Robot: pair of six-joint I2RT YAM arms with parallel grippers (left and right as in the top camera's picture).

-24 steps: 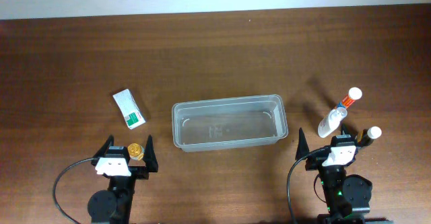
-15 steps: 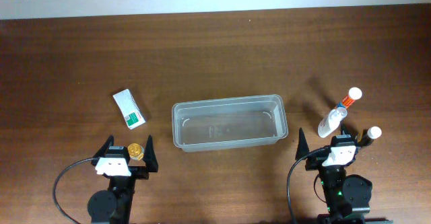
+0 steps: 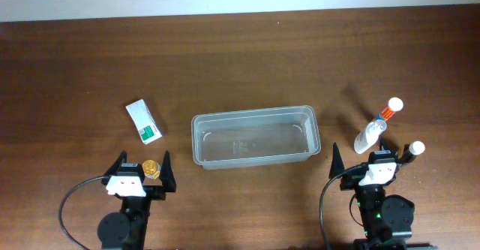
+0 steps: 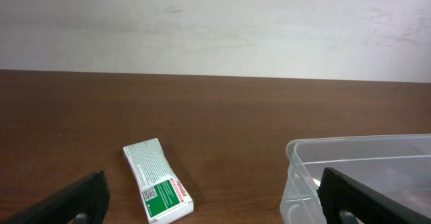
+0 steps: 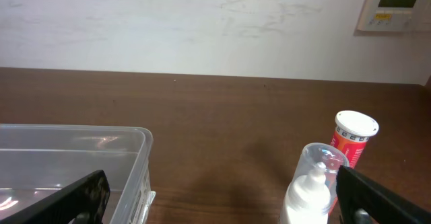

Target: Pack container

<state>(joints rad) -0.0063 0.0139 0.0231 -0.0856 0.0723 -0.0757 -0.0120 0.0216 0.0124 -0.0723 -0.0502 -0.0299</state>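
The left gripper sits low at the near side of the table, its fingers spread wide and holding nothing; a small round gold thing shows between them from overhead, and a white-and-green packet lies flat just beyond. The right gripper is likewise wide apart and bare; a white bottle leans just ahead of it, a red white-capped tube behind that, another white cap beside its right finger. The container rests between the two arms, slightly farther out, nothing inside it.

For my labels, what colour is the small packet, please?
White packet with a green end; left wrist view.
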